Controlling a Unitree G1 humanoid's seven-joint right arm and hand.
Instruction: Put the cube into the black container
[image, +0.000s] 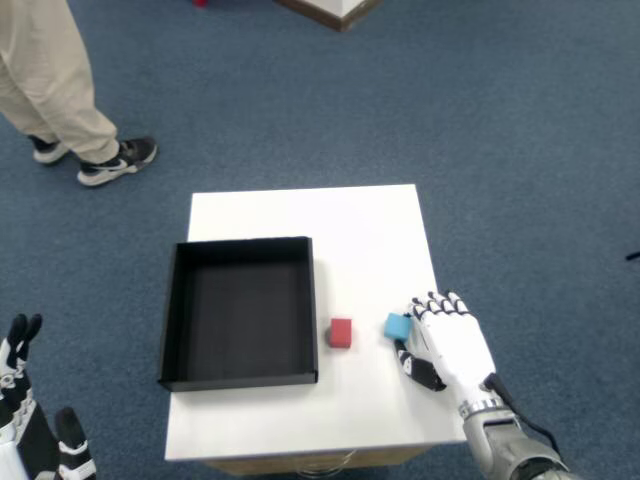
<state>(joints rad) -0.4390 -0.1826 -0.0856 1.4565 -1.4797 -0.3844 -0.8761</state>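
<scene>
My right hand (452, 344) hovers over the right part of the white table (300, 215), palm facing left. Its fingertips and dark thumb close on a small blue cube (397, 326) at the hand's left side. A red cube (342, 332) lies on the table just left of the blue one, a short gap from the black container's right wall. The black container (168, 310) is a shallow square tray on the left half of the table, and nothing shows inside it.
A person's legs in beige trousers and dark sneakers (110, 160) stand on the blue carpet beyond the table's far left corner. My left hand (25, 440) is low at the bottom left, off the table. The table's right edge runs close under my right hand.
</scene>
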